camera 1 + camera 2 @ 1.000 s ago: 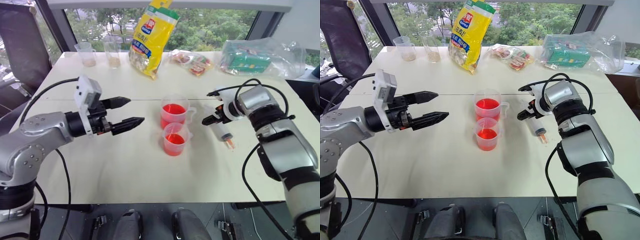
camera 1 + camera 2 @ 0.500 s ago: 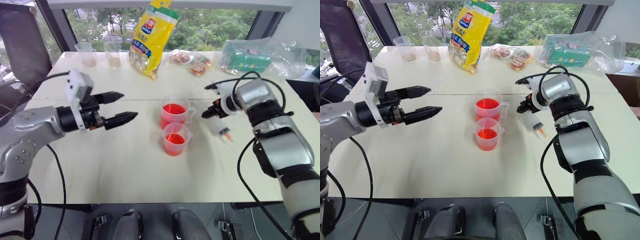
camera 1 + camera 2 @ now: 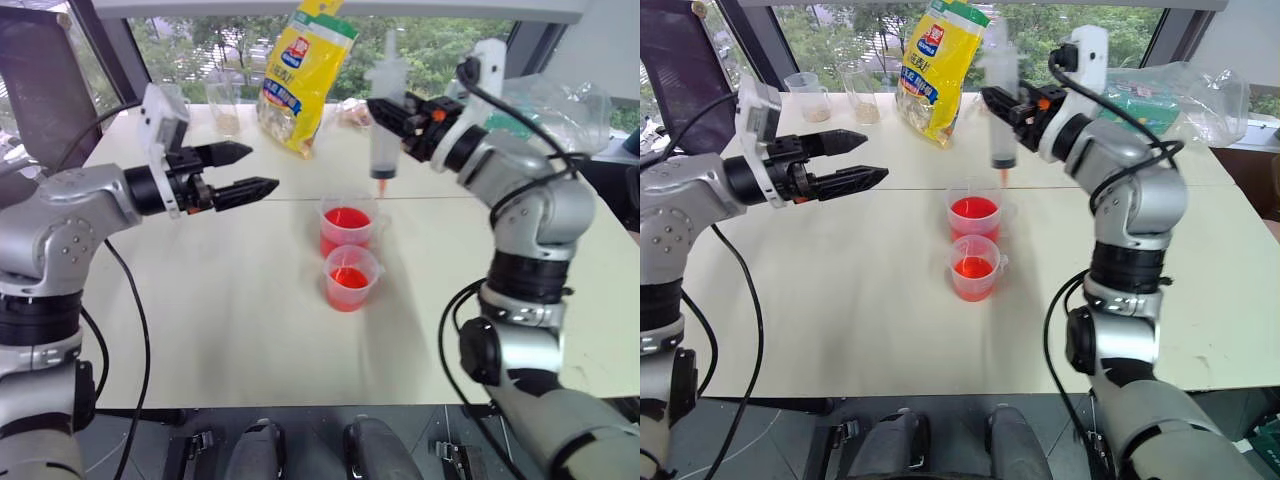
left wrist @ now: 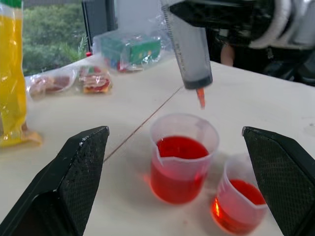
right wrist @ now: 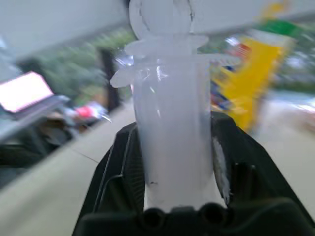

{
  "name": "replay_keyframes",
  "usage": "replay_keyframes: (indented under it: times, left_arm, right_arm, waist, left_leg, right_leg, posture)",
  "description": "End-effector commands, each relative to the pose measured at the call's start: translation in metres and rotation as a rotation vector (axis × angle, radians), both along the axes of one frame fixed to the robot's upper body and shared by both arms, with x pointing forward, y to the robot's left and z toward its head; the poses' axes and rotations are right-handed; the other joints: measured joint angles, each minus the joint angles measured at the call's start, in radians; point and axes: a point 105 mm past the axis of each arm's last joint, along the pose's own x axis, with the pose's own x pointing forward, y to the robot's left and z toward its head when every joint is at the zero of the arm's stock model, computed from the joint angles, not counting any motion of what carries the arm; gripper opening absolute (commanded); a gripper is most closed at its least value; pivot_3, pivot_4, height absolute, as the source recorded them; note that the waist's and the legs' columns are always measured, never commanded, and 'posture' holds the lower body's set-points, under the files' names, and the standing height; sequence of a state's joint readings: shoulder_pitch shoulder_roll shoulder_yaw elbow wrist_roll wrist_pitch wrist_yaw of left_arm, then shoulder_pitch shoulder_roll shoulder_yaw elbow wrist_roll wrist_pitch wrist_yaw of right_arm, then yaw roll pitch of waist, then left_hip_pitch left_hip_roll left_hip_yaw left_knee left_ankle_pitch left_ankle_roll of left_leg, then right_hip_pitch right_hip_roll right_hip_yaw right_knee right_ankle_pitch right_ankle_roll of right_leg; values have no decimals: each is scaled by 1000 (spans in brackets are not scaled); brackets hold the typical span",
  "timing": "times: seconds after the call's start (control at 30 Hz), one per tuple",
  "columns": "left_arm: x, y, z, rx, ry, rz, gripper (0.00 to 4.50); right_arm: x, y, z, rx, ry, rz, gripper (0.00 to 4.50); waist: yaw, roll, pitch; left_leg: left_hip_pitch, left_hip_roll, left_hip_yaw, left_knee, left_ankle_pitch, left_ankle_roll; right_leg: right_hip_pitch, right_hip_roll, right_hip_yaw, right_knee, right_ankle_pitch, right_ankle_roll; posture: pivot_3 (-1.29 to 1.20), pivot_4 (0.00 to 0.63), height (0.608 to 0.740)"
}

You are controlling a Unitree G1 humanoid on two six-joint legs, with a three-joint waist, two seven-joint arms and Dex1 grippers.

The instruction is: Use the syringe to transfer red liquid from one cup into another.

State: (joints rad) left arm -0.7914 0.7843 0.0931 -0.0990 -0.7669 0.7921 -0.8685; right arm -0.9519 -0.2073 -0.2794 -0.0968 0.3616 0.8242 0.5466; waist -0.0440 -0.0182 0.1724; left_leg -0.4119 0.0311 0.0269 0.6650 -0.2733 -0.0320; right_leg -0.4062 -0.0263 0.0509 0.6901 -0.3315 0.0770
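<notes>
My right gripper is shut on the barrel of the clear syringe and holds it upright, plunger up. Its orange-red tip hangs just above the larger cup, clear of the red liquid. The smaller cup of red liquid stands right in front of the larger one, toward me. In the right wrist view the syringe sits clamped between the black fingers. My left gripper is open and empty, held level above the table to the left of both cups.
A yellow snack bag stands behind the cups. Two clear cups with beige contents sit at the far left corner. Snack packets and a plastic bag with a green box lie at the back right.
My right gripper shut on the syringe, lifted it off the table, swung it upright and carried it left over the larger cup. The left gripper rose slightly and stayed open.
</notes>
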Motion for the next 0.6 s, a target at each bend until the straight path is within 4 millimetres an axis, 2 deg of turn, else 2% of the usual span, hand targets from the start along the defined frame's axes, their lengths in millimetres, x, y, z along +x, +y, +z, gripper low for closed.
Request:
replay_keyframes:
  times: [0.03,0.17,0.33,0.47,0.6]
  left_arm:
    - [0,0,15,12,-62,-17,4500]
    - [3,-4,19,15,-79,-23,4500]
    - [11,-15,27,-13,-110,-33,4500]
    - [19,-30,32,-40,-126,-54,4500]
    - [25,-46,31,-58,-120,-90,4500]
  right_arm:
    - [-18,10,5,19,-175,32,1448]
    - [-14,20,-31,-13,-193,21,1448]
    - [-1,26,-66,-68,-194,-23,1448]
    - [5,28,-83,-97,-188,-39,1448]
    - [6,30,-90,-112,-185,-39,1448]
  waist:
    - [0,0,0]
    - [0,0,0]
    - [0,0,0]
    - [0,0,0]
    - [0,0,0]
  left_leg:
    - [0,0,0,0,0,0]
    - [0,0,0,0,0,0]
    - [0,0,0,1,1,-1]
    - [1,0,0,1,1,-1]
    - [1,0,0,1,1,-2]
  right_leg:
    - [0,0,0,0,0,0]
    - [0,0,0,0,0,0]
    - [0,0,0,2,0,0]
    - [0,0,0,2,0,0]
    - [0,0,0,2,0,0]
  posture:
    - [0,150,740]
    - [0,150,740]
    - [0,150,740]
    - [0,150,740]
    - [0,150,740]
